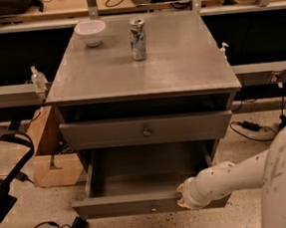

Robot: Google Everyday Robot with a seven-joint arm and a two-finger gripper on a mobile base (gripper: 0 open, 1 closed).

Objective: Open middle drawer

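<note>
The grey cabinet [144, 68] shows two drawer fronts. The middle drawer [121, 206] is the lower one in view, pulled far out, its empty inside showing, with a small brass knob [153, 208] on its front. The uppermost drawer [105, 134] above it stands slightly out, with a dark gap over it. The lowest drawer is hidden beneath the open one. My gripper [183, 196], at the end of the white arm [228, 178], is at the top edge of the middle drawer's front, just right of the knob.
A white bowl [90, 31] and a drink can [137, 32] stand on the cabinet top. A cardboard box [55, 166] sits on the floor to the left, with a black frame [5, 198] and cables nearby. A power brick [249, 125] lies at the right.
</note>
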